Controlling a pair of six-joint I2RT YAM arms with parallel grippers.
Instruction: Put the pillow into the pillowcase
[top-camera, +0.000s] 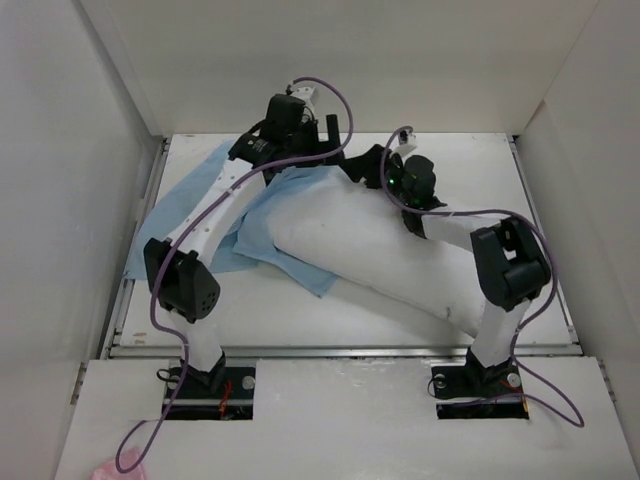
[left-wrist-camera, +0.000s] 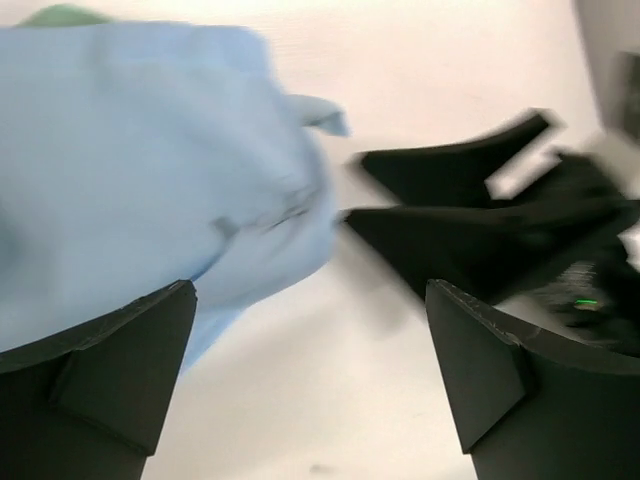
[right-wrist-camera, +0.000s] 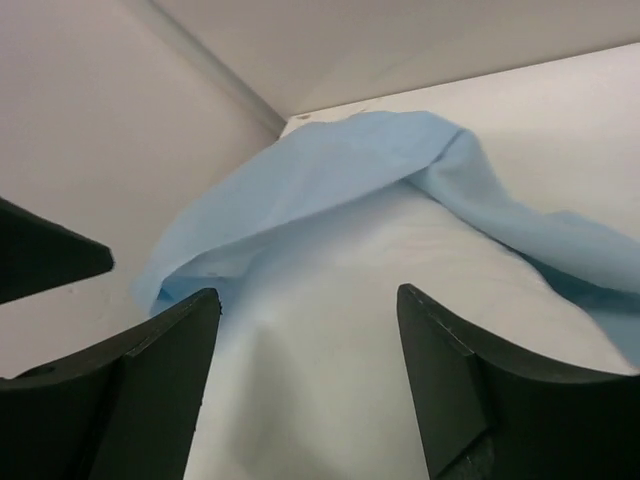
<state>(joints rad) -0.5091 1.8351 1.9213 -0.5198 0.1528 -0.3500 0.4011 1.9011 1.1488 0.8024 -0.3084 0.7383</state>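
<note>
Pillow (top-camera: 390, 255) is lying slantwise across the table (top-camera: 290, 310), one end up near the far middle and the other down toward my right arm's base. Pillowcase (top-camera: 265, 235) is bunched on the left half. Its edge is draped over the pillow's far-left end, so only that end is covered and the rest is bare white. A flap of the blue trails off toward the left wall.

My left claw (left-wrist-camera: 310, 375) is at the far side by the case, fingers spread wide with nothing between them. That wrist view is blurry, but the blue cloth sits left of the gap, not in it. My right claw (right-wrist-camera: 310, 375) is just across from it, also spread, over the pillow where the case edge starts. White fabric shows through the gap, and I can't tell if the tips touch it.
</note>
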